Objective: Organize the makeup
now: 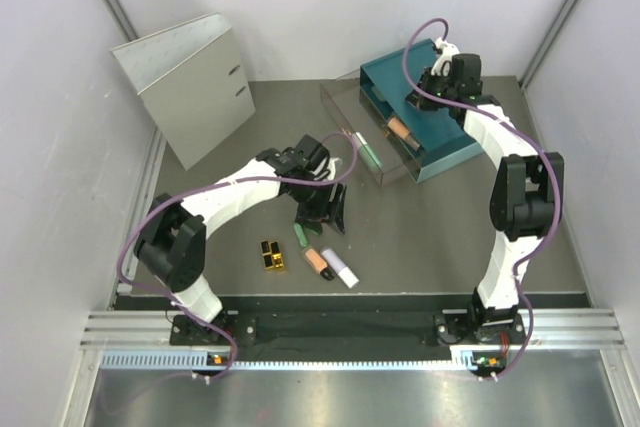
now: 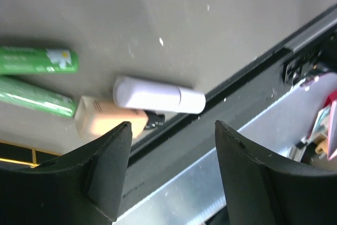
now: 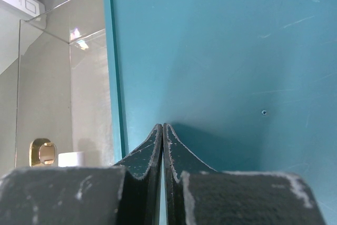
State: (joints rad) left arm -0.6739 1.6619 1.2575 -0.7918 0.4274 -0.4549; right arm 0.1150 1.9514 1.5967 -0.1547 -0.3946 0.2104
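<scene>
On the table near the front edge lie a white-lilac tube (image 2: 158, 95) (image 1: 343, 273), a peach-orange tube (image 2: 108, 121) (image 1: 317, 263) and two green tubes (image 2: 37, 60) (image 2: 34, 97). The top view shows more than one green tube (image 1: 300, 235). A gold-and-black block (image 1: 272, 254) lies to their left. My left gripper (image 2: 172, 127) (image 1: 322, 217) hovers just above this group, open, nothing between its fingers. My right gripper (image 3: 162, 126) (image 1: 440, 75) is shut and empty, its tips against the teal drawer box (image 3: 221, 51) (image 1: 445, 142). A green tube with a white cap (image 1: 368, 150) lies inside the clear plastic box (image 1: 345, 97).
A grey binder (image 1: 190, 87) stands at the back left. The clear box touches the teal box's left side and a peach item (image 1: 400, 130) lies in the teal box's opening. A gold object (image 3: 42, 152) shows through the clear wall. The table's front edge and metal rail (image 2: 210, 167) lie just beyond the tubes.
</scene>
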